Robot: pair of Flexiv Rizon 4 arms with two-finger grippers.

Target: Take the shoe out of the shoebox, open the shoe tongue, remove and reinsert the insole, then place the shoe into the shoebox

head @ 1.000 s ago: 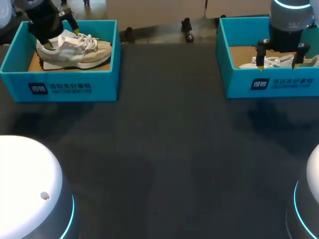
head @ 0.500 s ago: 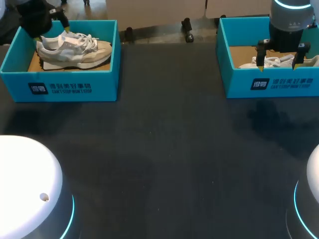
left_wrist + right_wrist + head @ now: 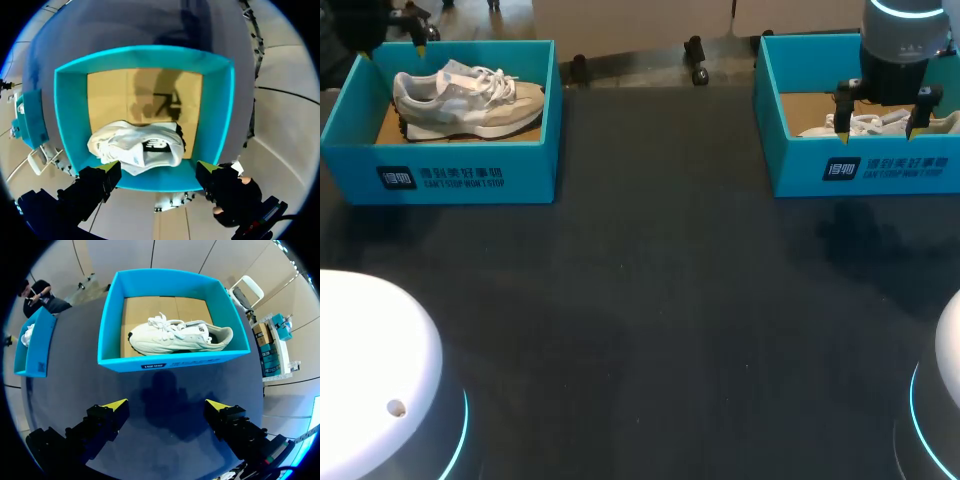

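Our right gripper [image 3: 165,405] hangs wide open and empty over the table [image 3: 650,300], just short of the right box [image 3: 170,361]. In the head view it sits at the upper right, by that box's front wall. Our left gripper [image 3: 157,169] is spread just as wide with nothing in it. It hangs above the far wall of the left box [image 3: 67,120], in the head view's upper left corner.

Each box holds one shoe: the right shoe [image 3: 180,335] is white, the left shoe [image 3: 470,100] grey and beige. We judge them light, with soft uppers that give, stiffer soles and loose laces that may snag. The heel collar or the midfoot sides look like the best hold. Both arms point their fingers roughly downward.
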